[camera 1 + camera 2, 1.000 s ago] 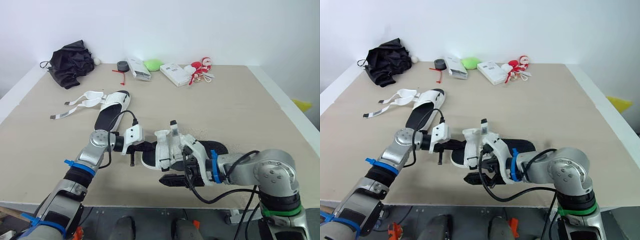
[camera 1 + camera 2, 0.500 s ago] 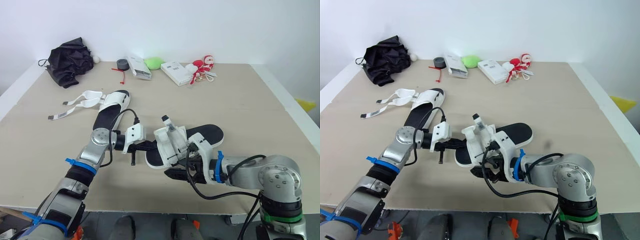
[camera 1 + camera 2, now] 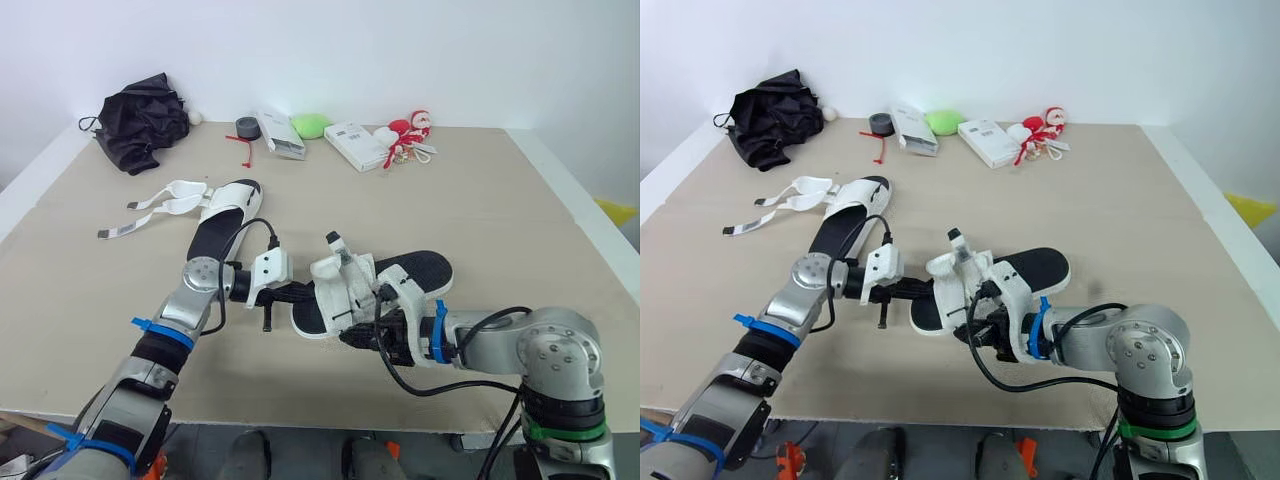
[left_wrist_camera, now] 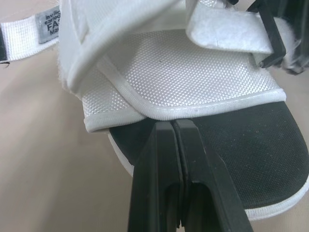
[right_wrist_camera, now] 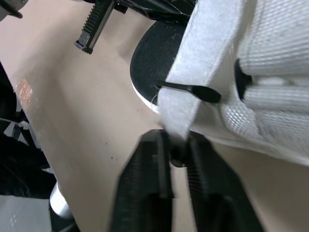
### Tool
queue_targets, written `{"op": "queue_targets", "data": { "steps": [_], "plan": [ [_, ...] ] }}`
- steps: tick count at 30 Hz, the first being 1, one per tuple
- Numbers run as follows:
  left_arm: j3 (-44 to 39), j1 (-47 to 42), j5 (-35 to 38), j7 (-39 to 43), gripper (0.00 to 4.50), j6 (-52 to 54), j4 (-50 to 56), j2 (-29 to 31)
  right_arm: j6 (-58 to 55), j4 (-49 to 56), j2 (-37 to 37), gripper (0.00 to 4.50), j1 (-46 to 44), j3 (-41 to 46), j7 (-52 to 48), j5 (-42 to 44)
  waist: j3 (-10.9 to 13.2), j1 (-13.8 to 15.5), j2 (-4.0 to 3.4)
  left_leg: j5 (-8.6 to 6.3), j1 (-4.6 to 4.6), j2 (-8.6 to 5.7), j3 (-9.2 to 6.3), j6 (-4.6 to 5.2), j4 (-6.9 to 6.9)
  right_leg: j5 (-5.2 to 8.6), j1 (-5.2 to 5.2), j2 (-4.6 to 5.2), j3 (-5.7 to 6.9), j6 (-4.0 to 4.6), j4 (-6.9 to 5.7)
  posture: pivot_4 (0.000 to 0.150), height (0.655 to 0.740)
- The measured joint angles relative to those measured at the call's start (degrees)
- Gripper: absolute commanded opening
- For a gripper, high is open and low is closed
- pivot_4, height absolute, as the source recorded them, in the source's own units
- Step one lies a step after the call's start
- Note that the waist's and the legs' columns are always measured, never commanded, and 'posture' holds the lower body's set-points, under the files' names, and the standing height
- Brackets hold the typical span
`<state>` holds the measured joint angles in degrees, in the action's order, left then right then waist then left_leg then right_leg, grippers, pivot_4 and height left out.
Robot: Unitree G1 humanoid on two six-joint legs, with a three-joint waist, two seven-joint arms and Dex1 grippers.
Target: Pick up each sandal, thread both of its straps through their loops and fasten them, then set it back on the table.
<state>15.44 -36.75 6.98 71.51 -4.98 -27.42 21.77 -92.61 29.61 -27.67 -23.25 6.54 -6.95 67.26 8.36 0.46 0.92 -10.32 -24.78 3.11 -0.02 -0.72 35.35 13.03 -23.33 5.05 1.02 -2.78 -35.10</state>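
A white-strapped sandal with a black sole (image 3: 415, 270) lies at the near middle of the table, its heel pointing right. My left gripper (image 3: 298, 292) is at its toe end. In the left wrist view its fingers (image 4: 161, 159) are pressed together, tips at the hem of the white toe band (image 4: 193, 72). My right gripper (image 5: 174, 145) is shut on the free end of a white strap (image 5: 190, 82), just below a thin black loop (image 5: 193, 90). It sits under the sandal's near side (image 3: 365, 335). The second sandal (image 3: 228, 212) lies further left, its straps (image 3: 165, 200) spread open.
Along the far edge lie a black cloth bundle (image 3: 140, 120), a grey tape roll (image 3: 245, 128), two white boxes (image 3: 277, 136) (image 3: 356, 146), a green object (image 3: 308, 126) and a red-and-white toy (image 3: 407, 135). The far right corner of the table (image 3: 520, 220) is bare.
My right gripper went from wide open under the sandal to shut on the strap end. The left gripper stayed shut at the toe.
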Motion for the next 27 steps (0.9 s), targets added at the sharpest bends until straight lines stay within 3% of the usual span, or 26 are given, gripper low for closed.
{"op": "queue_targets", "data": {
  "steps": [5, 7, 8, 15, 18, 21, 27],
  "plan": [
    [0.01, 0.02, 0.00, 0.02, 0.00, 0.00, 0.33, -0.20, 0.77, 0.38, -2.44, 0.14, 1.34, 0.34, -5.10, 3.00, 0.00, 0.07, 0.00, -0.04, -0.11, -0.07, -0.10, 0.03, 0.00, 0.02, 0.04, -0.01, 0.00, -0.04, 0.00, 0.150, 0.7380],
    [0.02, -0.02, 0.00, 0.07, 0.00, 0.00, 0.40, -0.39, 1.65, 0.82, -3.07, 0.14, 2.30, 0.67, -7.72, 7.54, 0.00, 0.12, 0.00, -0.05, -0.32, -0.14, -0.26, 0.04, 0.01, 0.06, 0.11, -0.09, -0.04, -0.09, -0.01, 0.150, 0.7380],
    [0.04, 0.03, 0.01, -0.04, 0.00, -0.06, 0.61, -0.48, 4.02, 2.65, -5.86, 0.14, 2.82, 2.64, -13.05, 16.08, 0.00, 0.17, 0.02, -0.09, -0.33, -0.18, -0.31, 0.10, 0.03, 0.10, 0.16, -0.17, -0.17, -0.15, -0.02, 0.150, 0.7380],
    [-0.04, 0.20, 0.08, -0.15, 0.00, -0.19, 0.69, -0.49, 10.42, 0.86, -11.85, 0.14, 0.18, 3.02, -15.33, 23.42, 0.12, 0.17, 0.10, -0.09, -0.36, -0.22, -0.33, 0.11, 0.07, 0.11, 0.15, -0.24, -0.34, -0.15, -0.03, 0.150, 0.7380],
    [-0.15, 0.24, 0.26, -0.06, 0.00, -0.27, 0.99, -0.50, 12.17, -1.52, -10.94, 0.14, -2.59, 1.30, -14.29, 23.46, 0.13, 0.24, 0.11, -0.11, -0.43, -0.29, -0.39, 0.14, 0.06, 0.20, 0.17, -0.27, -0.43, -0.25, -0.04, 0.150, 0.7380],
    [-0.14, 0.50, -0.03, -0.90, 0.00, -0.28, 0.61, -0.65, 12.20, -12.64, -5.28, 0.14, -13.10, -7.15, -7.04, 15.15, 0.14, 0.08, 0.05, -0.08, -0.30, -0.23, -0.36, 0.25, 0.14, 0.06, 0.17, -0.42, -0.56, -0.12, -0.13, 0.150, 0.7380],
    [-0.07, 0.82, -0.10, -1.19, 0.00, -0.27, 0.81, -0.79, 10.60, -18.95, -4.25, 0.14, -16.88, -12.79, -5.34, 7.31, 0.12, 0.15, 0.02, -0.04, -0.33, -0.19, -0.34, 0.30, 0.15, 0.07, 0.21, -0.48, -0.67, -0.05, -0.14, 0.150, 0.7380]
  ]
}}
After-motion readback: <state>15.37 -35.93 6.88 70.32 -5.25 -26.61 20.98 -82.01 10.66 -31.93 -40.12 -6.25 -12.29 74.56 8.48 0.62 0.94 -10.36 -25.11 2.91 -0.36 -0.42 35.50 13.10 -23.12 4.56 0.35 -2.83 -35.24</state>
